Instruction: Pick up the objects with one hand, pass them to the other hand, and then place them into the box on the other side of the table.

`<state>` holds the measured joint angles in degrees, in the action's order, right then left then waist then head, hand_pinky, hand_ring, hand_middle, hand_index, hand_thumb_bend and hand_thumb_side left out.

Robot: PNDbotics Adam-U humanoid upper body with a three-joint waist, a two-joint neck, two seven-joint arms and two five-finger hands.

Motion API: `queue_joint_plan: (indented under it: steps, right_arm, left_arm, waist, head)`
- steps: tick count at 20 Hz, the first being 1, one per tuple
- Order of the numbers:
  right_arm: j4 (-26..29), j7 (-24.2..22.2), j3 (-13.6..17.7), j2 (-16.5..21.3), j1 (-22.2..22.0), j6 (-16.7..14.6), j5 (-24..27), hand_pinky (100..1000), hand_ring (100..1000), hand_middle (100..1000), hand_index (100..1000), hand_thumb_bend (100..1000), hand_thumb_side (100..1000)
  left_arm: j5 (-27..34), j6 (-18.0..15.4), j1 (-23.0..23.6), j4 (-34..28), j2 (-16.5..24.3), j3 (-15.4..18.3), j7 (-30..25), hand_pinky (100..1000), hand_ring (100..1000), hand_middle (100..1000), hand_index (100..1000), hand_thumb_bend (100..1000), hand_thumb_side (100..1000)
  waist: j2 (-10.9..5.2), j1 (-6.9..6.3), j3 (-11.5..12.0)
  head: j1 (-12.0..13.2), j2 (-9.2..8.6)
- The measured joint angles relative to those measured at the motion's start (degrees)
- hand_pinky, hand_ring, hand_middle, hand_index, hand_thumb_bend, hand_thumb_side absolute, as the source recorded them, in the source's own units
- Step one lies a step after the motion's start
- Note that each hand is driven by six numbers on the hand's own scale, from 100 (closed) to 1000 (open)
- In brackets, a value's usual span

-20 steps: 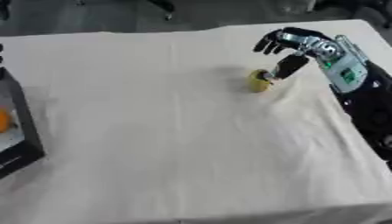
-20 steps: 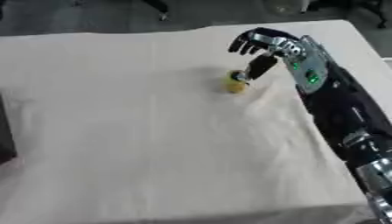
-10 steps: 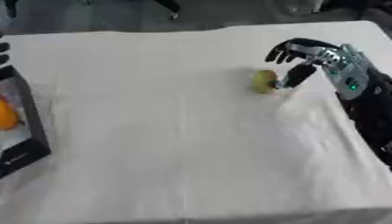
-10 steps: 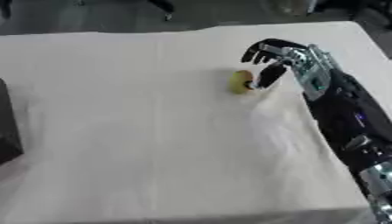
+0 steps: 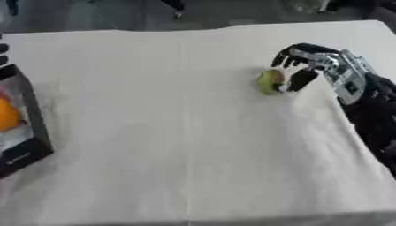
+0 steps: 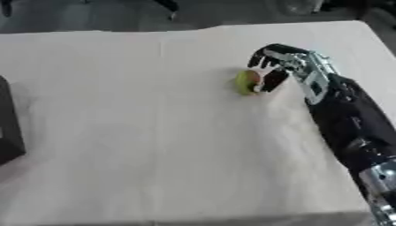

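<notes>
Currently, read the entries below before you command the next move.

Right hand: your right hand [image 5: 321, 66] arches over the right side of the fruit, fingers curled above it and thumb [image 5: 300, 80] down beside it; contact looks likely, but you cannot confirm a closed pinch, and the fruit rests on the cloth.

Left hand: only fingertips show, at the left edge of the left eye view.

Fruit position: the small yellow-green fruit [image 5: 270, 81] lies on the white tablecloth [image 5: 170, 132], right of centre and toward the far edge, well apart from the box.

Fruit appearance: rounded, slightly oval, yellow-green with a darker patch on the side facing the hand; probably smooth and inclined to roll.

Box: the dark box [image 5: 27, 132] stands at the left edge with an orange item [image 5: 8, 115] inside.

Risk, roll-away: if you close with the thumb low and the fingers high, you may squeeze the fruit out leftward across the cloth.

Risk, cloth drag: creases run under the hand; a fingertip that catches the fabric can shift the fruit as you close.

Risk, handover: a hold by the fingertips alone may leave little exposed surface for the left hand, so a drop at the pass is plausible.

Advice: seat the fruit deeper toward the palm before lifting.
</notes>
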<state>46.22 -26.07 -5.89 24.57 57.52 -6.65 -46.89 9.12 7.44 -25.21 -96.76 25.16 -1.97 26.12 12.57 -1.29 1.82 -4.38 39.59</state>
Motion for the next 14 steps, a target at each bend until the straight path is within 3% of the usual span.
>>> queue_joint_plan:
  steps: [7, 10, 11, 14]
  right_arm:
    - [-0.84, 0.92, 0.11, -0.13, 0.24, 0.2, -1.18, 834, 771, 684, 689, 390, 100]
    - [-1.03, 1.35, 0.12, -0.22, 0.4, 0.32, -1.48, 813, 721, 573, 578, 402, 118]
    - [-1.02, 1.62, 0.12, -0.28, 0.39, 0.31, -1.37, 799, 693, 511, 504, 412, 152]
    - [-0.56, 2.99, 0.13, -0.37, 0.21, 0.7, 0.11, 777, 643, 448, 375, 421, 175]
  left_arm:
    - [0.11, 0.13, 0.01, -0.14, -0.01, 0.01, 0.13, 823, 761, 721, 788, 147, 837]
    - [0.11, 0.15, 0.01, -0.17, -0.01, 0.01, 0.15, 821, 761, 721, 787, 139, 844]
    - [0.11, 0.15, 0.03, -0.18, -0.01, 0.02, 0.16, 821, 761, 721, 787, 133, 849]
    - [0.11, 0.16, 0.08, -0.18, -0.01, 0.02, 0.18, 822, 761, 721, 786, 129, 850]
  waist:
    - [0.15, 0.0, 0.49]
    - [0.15, 0.0, 0.46]
    - [0.15, 0.0, 0.39]
    - [0.15, 0.0, 0.21]
  head:
    - [-0.3, -0.43]
    - [-0.32, -0.44]
    - [-0.32, -0.44]
    - [-0.28, -0.44]
